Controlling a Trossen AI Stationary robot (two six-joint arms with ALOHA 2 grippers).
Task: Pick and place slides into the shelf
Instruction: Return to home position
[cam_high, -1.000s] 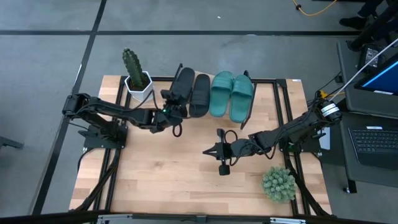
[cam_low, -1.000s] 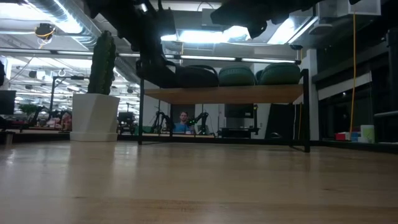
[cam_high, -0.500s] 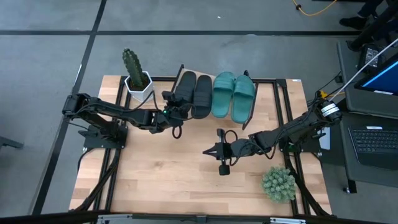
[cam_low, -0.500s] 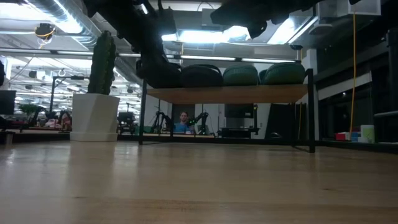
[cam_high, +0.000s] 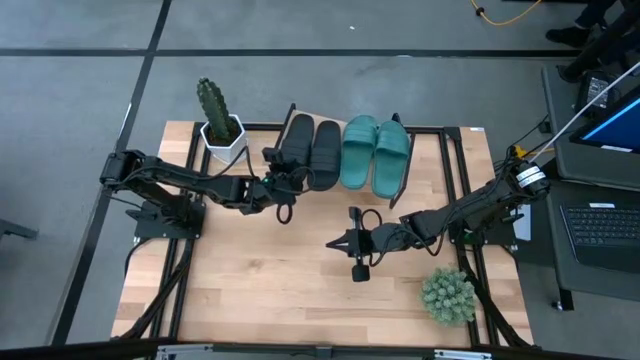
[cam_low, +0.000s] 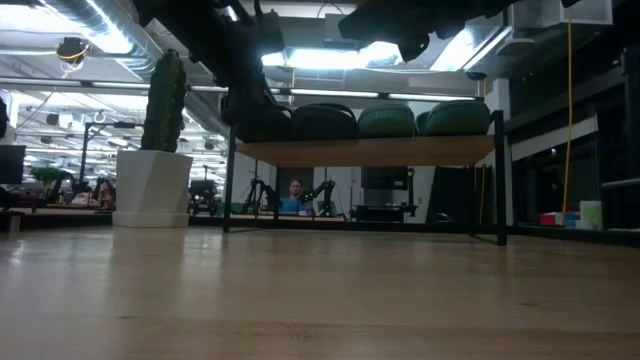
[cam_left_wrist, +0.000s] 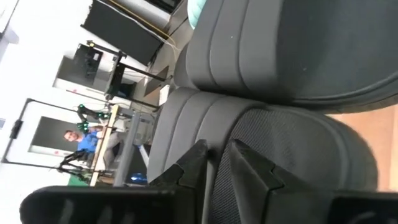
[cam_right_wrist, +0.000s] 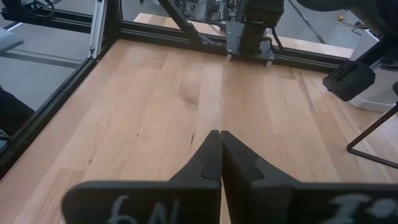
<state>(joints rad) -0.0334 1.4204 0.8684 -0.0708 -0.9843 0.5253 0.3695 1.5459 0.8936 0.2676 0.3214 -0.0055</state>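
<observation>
The shelf (cam_low: 370, 152) stands at the table's far middle with several slides resting on its slanted board side by side: two black ones (cam_high: 298, 135) (cam_high: 322, 150) on the left, two teal ones (cam_high: 357, 150) (cam_high: 390, 155) on the right. My left gripper (cam_high: 278, 172) is at the middle of the leftmost black slide (cam_left_wrist: 292, 143). In the left wrist view its fingers (cam_left_wrist: 217, 152) show a narrow gap, the strap's edge lying behind it. My right gripper (cam_high: 333, 243) hangs shut over bare table at mid-table (cam_right_wrist: 220, 134), holding nothing. My left gripper comes at the leftmost black slide's strap edge from the table's left and near side, slanting a little downward. Its fingertips (cam_left_wrist: 198, 155) stand slightly apart at that edge; whether they touch it I cannot tell. The slide lies on the shelf.
A cactus in a white pot (cam_high: 218, 118) stands just left of the shelf, close to my left arm. A small bushy green plant (cam_high: 447, 295) sits at the table's near right. Bare wooden tabletop (cam_high: 270, 280) fills the near half.
The leftmost black slide, tilted and apart from its pair a second ago, has come down onto the shelf close beside the other black slide. My left gripper has stayed at its strap and turned a little. The shelf has shifted slightly toward the table's right.
</observation>
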